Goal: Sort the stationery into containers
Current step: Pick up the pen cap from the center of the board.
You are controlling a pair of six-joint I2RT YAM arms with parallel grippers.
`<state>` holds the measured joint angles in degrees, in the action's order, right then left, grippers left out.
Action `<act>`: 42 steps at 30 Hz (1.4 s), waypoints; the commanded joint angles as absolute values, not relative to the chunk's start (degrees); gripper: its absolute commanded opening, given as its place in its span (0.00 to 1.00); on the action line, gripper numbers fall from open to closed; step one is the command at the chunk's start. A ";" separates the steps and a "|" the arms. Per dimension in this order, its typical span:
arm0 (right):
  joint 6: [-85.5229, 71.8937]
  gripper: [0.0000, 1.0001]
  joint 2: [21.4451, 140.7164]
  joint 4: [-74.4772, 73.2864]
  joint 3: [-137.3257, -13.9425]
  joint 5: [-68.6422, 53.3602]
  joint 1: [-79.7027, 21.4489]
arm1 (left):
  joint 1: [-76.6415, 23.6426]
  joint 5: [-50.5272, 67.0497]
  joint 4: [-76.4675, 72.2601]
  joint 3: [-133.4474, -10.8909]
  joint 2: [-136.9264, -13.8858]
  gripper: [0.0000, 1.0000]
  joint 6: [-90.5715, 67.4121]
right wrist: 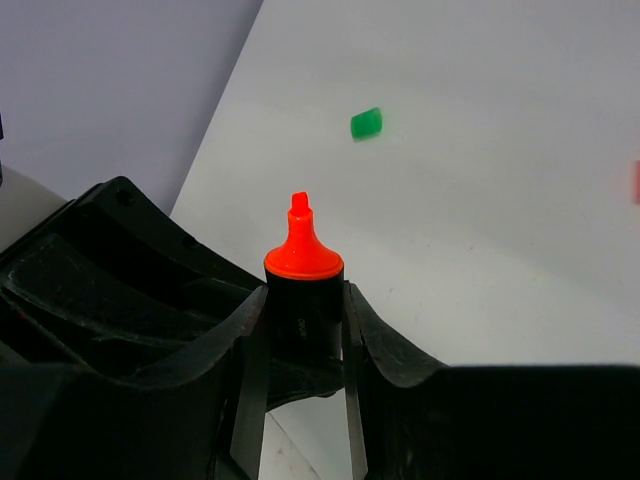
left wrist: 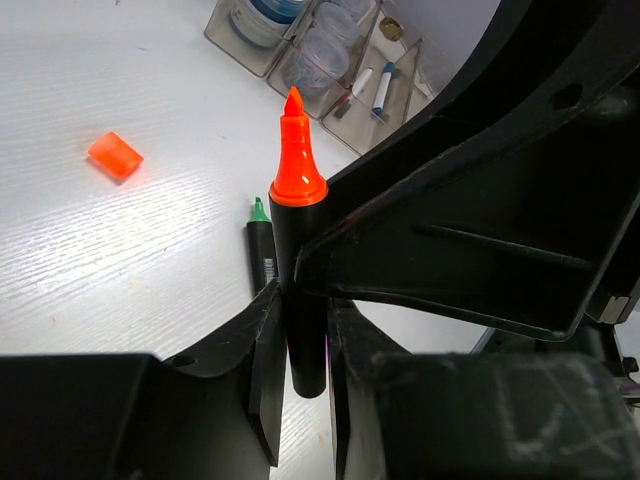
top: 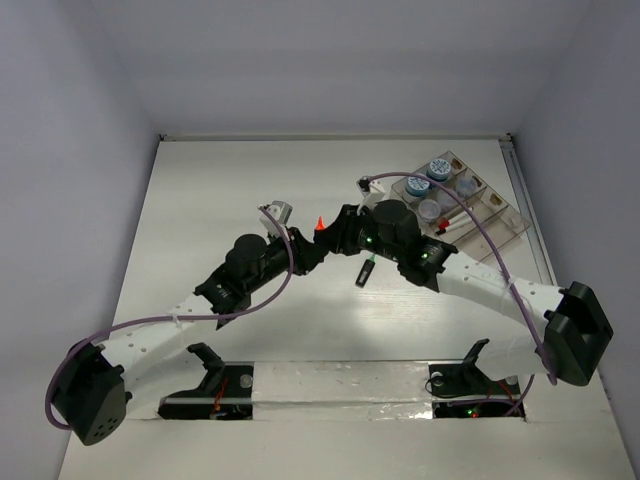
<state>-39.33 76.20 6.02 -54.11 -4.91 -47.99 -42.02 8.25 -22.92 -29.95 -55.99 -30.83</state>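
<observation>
You have both claws on one highlighter: left claw [left wrist: 300, 380] and right claw [right wrist: 303, 345] are each clamped on the black barrel of the orange highlighter [left wrist: 296, 215], its tip uncapped.
Just past it the green highlighter [left wrist: 262, 262] lies flat on the surface [left wrist: 120, 260], the orange cube [left wrist: 115, 156] is well apart from it, and the clear tray [left wrist: 232, 48] sits beyond. A small green piece [right wrist: 366, 123], perhaps a cap, lies farther off.

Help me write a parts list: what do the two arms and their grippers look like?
Both the left arm and right arm have white links between bulky black joints and black bases. A purple cable loops along each. Small green lights glow on the right arm. The left gripper and right gripper are black, each with two flat fingers.
</observation>
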 commanded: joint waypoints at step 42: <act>-26.80 0.73 113.20 -1.58 -75.49 -1.41 -39.56 | -36.47 6.41 2.99 -47.64 -40.69 0.00 -9.05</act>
<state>-25.71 112.66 -5.61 -72.51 -2.72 -40.93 -36.93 3.36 6.11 -47.90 -40.91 -9.72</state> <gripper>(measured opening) 0.730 0.135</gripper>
